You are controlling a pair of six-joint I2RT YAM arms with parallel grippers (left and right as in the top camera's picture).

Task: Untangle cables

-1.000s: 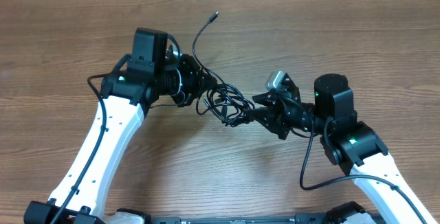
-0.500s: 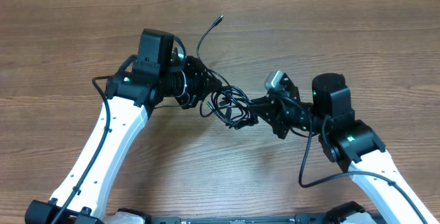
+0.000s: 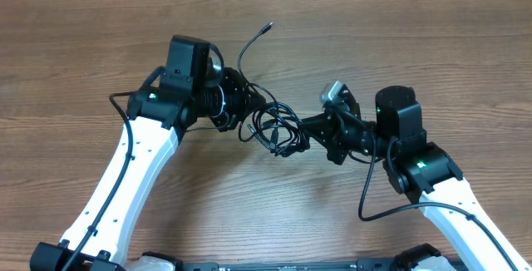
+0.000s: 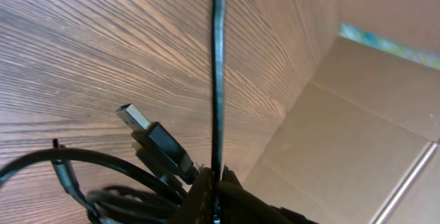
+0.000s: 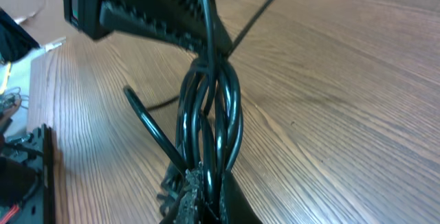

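Bunching near the middle of the tabletop (image 3: 416, 46), the tangle of black cables (image 3: 274, 130) is pinched from both sides, the left gripper (image 3: 252, 111) clamped shut on a single strand and the right gripper (image 3: 303, 135) clamped shut on a bunch of loops.

Counted two grippers: left gripper (image 3: 249, 107), right gripper (image 3: 306, 130). One tangle of cables (image 3: 274, 125); separate cords couldn't be counted. Two plug ends showed: USB plug (image 4: 150, 133), small plug (image 3: 266, 27). One table (image 3: 432, 46).
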